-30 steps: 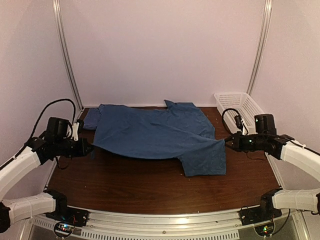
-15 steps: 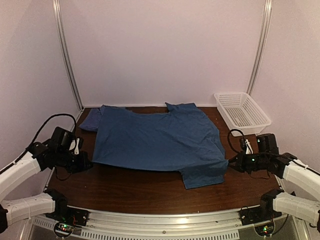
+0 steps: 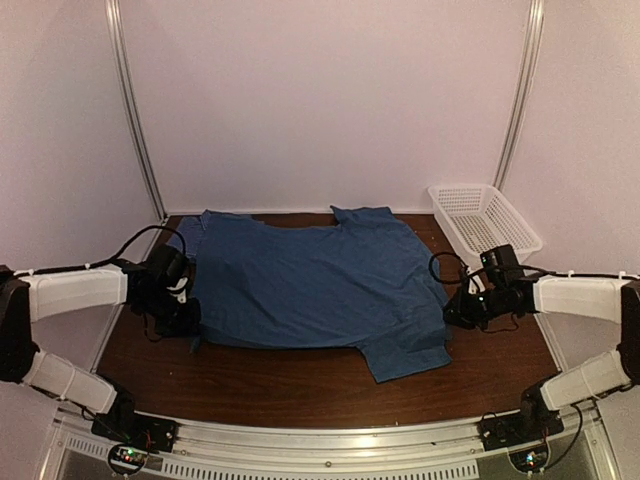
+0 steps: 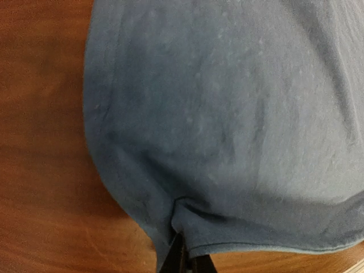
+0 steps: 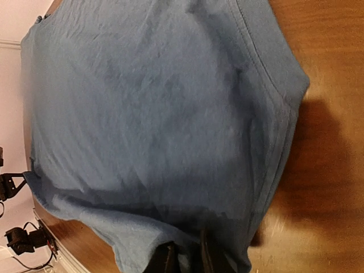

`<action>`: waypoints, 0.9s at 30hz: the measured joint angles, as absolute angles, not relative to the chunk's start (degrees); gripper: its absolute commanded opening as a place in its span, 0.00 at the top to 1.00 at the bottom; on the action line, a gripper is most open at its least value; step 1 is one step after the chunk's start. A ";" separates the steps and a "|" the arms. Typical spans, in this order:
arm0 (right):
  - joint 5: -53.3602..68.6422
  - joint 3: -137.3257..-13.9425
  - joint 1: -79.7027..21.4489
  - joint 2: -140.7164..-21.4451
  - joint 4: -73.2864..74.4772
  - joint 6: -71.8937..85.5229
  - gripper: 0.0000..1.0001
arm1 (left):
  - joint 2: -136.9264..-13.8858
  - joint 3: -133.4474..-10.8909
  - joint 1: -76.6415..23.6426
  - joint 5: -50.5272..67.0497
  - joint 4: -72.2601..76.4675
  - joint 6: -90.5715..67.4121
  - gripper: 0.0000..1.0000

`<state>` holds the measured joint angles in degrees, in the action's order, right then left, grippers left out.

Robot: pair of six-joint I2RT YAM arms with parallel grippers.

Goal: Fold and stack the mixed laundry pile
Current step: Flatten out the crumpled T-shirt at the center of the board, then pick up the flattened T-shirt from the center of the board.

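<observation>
On the left, the left arm reaches in low over the dark wooden counter (image 3: 300,385), and the left end effector (image 3: 192,335) is down at the near-left edge of the teal-blue t-shirt (image 3: 310,285), just opening to let go of the hem in its tips; from the wrist camera the cloth (image 4: 227,114) puckers into a small fold right where the dark tips (image 4: 183,259) meet it. Just behind that arm, at the far-left corner, a bit of second cloth (image 3: 181,238) peeps out from under the t-shirt's hem, too small and dim for me to make out any pattern. The t-shirt itself lies spread flat across the middle of the counter, collar toward the right, one sleeve sticking out toward the near edge on the right side. Over there the right end effector (image 3: 452,312) is pressed to the t-shirt's right edge, fingers opening and letting go of the fabric; its wrist view shows the cloth (image 5: 153,114) bunched over the two dark fingers (image 5: 165,259) at the bottom of the picture. Beyond it, at the far-right corner, a white lattice basket (image 3: 500,245) sits apart from the t-shirt
</observation>
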<state>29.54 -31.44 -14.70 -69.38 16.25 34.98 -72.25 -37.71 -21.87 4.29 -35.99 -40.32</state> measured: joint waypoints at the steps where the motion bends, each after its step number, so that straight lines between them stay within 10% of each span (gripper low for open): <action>1: 29.36 -32.88 -14.59 -72.55 15.44 34.57 0.57 | -74.94 -39.40 -21.87 3.66 -35.20 -39.48 0.77; 10: 27.73 -38.13 -11.31 -74.00 19.22 30.17 0.27 | -78.56 -41.67 -17.89 1.83 -31.05 -36.47 0.51; 27: 31.11 -25.17 -17.50 -63.61 25.43 32.23 0.31 | -59.70 -31.11 -17.72 10.20 -33.10 -44.73 0.40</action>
